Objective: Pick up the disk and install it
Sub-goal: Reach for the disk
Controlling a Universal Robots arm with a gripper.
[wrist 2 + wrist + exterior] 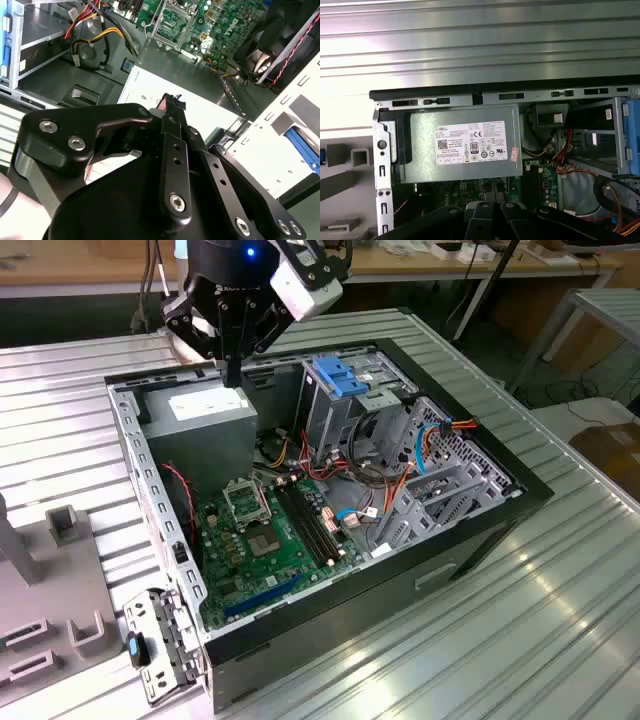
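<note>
gripper [232, 378] hovers over power supply [215, 440] in far corner of open case [420, 575], fingers [172, 107] pressed together, holding nothing. disk [338, 375], blue-framed, appears seated atop drive cage [330, 425] along case's far edge, apart from gripper.

I look down on an open black computer tower case [330, 625] lying on its side on a ribbed silver metal table [540, 640]. Inside, a grey metal power supply box with a white label [210, 418] sits just beside a green motherboard [265, 540]. Red and orange wires [403, 475] run by a perforated grey metal drive cage [460, 455]. A flat light-blue plastic bracket [337, 376] tops another bay.
</note>
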